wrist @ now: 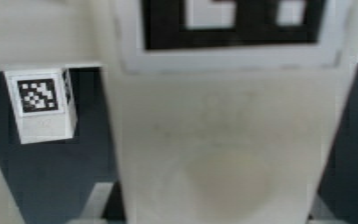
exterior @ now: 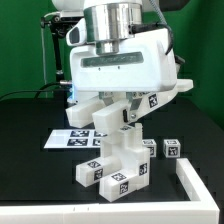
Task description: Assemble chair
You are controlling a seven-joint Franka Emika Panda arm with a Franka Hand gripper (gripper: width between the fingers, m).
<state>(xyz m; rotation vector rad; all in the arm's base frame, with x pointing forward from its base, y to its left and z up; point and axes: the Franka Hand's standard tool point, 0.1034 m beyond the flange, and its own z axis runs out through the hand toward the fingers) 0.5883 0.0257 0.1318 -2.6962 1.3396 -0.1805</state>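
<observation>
In the exterior view my large white gripper (exterior: 112, 106) hangs over the middle of the table, shut on a white tagged chair slab (exterior: 108, 122) that it holds tilted. The slab's lower end meets a cluster of white blocky chair parts (exterior: 115, 172) standing on the black table. Two small cube-ended chair pieces (exterior: 150, 148) (exterior: 172, 151) lie at the exterior view's right. In the wrist view the held slab (wrist: 220, 130) fills most of the picture, with a large tag (wrist: 229, 25) on it. A small tagged piece (wrist: 41, 100) shows beside it. My fingertips are hidden there.
The marker board (exterior: 70, 140) lies flat on the table at the exterior view's left, behind the chair parts. A white angled frame (exterior: 196, 186) borders the table at the front right. Black cables and a stand rise at the back left.
</observation>
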